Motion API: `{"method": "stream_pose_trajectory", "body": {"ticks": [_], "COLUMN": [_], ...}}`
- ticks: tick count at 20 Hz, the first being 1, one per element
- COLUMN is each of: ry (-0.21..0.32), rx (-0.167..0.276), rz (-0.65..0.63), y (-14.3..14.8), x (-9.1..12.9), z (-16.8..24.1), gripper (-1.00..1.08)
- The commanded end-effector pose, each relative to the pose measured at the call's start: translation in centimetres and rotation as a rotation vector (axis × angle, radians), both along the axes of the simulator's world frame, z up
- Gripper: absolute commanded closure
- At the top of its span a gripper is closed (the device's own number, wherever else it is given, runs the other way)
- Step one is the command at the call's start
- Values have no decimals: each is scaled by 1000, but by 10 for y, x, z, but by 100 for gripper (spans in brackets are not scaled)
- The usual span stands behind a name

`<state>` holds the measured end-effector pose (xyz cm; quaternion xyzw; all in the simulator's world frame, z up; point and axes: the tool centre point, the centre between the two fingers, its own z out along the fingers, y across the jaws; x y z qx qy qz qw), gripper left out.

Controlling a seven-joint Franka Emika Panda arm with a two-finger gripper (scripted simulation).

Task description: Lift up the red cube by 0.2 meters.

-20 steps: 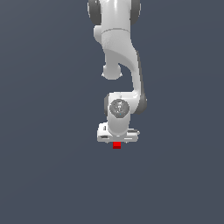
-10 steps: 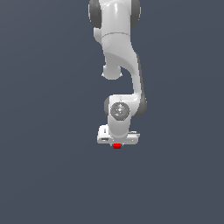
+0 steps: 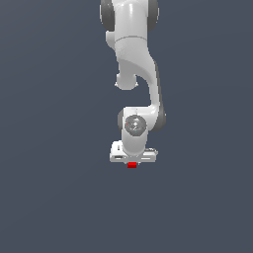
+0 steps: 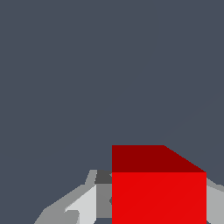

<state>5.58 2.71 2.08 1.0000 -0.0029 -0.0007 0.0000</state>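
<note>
So the white Panda arm [image 3: 133, 74] hangs down from the top of the exterior view, with its pincer [image 3: 132, 163] pointing straight down near the middle of the frame. The red cube [image 3: 132, 165] peeks out just under the pincer's wide white body, way narrower than it, only a thin red sliver showing. In the wrist view the red cube [image 4: 158, 192] fills a big chunk of the shot, sitting right between the grey fingers [image 4: 83, 205], which press against its sides, so the pincer is pinching the cube. Everything around is plain dark blue-grey surface [image 3: 54, 197]. Can't tell from either view whether the cube is touching the surface or already off it.
</note>
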Motion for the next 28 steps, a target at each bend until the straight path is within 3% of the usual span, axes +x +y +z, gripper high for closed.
{"method": "stream_pose_trajectory", "body": {"ticks": [1, 8, 21, 28], "ry": [-1, -1, -1, -1], "rx": [0, 0, 0, 0], "rz": [0, 0, 0, 0], "y": [0, 0, 0, 0], "x": [0, -1, -2, -1], "z": [4, 36, 160, 202], "gripper": [108, 108, 108, 108]}}
